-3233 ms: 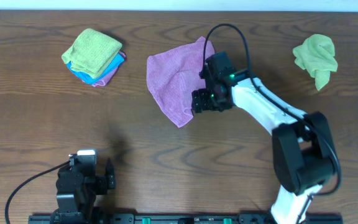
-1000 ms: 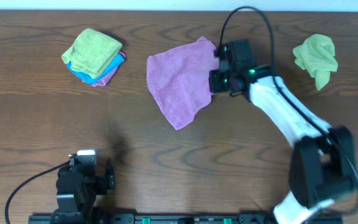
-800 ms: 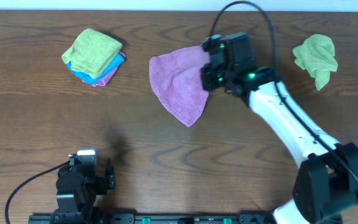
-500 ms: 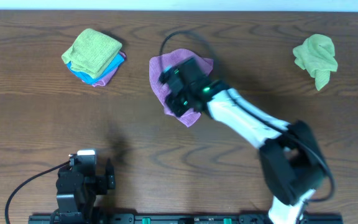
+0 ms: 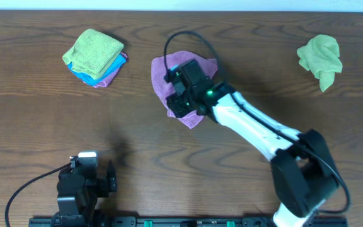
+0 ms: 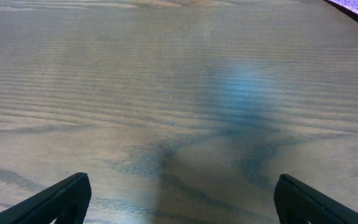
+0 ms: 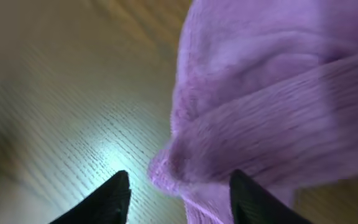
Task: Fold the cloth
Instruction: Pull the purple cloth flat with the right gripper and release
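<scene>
Your purple cloth [image 5: 161, 74] lay on the table [image 5: 169, 164] at the far middle, bunched into a rough wedge. Its broad end faced the far edge and it narrowed to a blunt tip on the near side, so its long axis ran far to near, leaning a little to the right. In the right wrist view it looked like soft, fuzzy microfibre with faint ribs, one layer lapped over another into a rounded fold.

Your right gripper [image 7: 178, 198] sat over the wedge's near half, its black fingers spread apart with that fold between them, not pinched.

Your left gripper [image 6: 182, 199] hung at the near left, well apart from the cloth, fingers wide over bare, dark, grained wood.

A folded stack [image 5: 94, 58], green over blue and pink, lay far left; a crumpled green cloth [image 5: 321, 58] far right.
</scene>
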Motion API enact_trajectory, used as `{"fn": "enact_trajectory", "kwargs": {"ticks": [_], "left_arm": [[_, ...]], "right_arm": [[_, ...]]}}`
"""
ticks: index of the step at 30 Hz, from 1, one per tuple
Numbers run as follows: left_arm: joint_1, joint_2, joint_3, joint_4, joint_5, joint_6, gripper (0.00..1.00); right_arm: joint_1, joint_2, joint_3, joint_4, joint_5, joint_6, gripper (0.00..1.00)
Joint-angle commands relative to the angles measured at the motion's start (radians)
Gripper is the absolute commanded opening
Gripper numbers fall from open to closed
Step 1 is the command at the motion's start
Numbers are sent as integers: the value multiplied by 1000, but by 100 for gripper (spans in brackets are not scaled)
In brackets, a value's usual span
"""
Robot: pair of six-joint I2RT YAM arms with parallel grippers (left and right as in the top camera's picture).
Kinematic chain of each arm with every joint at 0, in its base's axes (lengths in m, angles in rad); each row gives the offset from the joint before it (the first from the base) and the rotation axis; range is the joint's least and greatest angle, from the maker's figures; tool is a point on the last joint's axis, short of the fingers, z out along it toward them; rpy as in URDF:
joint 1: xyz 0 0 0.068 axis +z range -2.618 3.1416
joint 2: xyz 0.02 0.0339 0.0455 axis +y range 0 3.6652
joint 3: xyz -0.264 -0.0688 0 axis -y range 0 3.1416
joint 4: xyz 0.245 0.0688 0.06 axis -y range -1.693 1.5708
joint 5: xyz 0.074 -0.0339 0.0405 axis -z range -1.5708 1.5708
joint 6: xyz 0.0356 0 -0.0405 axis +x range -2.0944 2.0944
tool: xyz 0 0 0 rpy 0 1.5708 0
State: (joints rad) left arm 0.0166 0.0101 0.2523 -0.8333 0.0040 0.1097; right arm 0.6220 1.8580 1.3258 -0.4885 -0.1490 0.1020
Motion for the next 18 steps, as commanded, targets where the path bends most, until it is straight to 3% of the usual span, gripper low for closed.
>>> {"fn": "enact_trajectory", "kwargs": {"ticks": [1,10,18], "left_arm": [[-4,-6,-10,-38,-8,25,95],[-4,-6,-10,-38,-8,25,95],[-4,-6,-10,-37,-8,25,95]], "right_arm": [[-21,-22,4,-30,9,78,56],[-57,-15,-6,-130,-134,196,60],[-100,13,-114,19,-237,221,60]]}}
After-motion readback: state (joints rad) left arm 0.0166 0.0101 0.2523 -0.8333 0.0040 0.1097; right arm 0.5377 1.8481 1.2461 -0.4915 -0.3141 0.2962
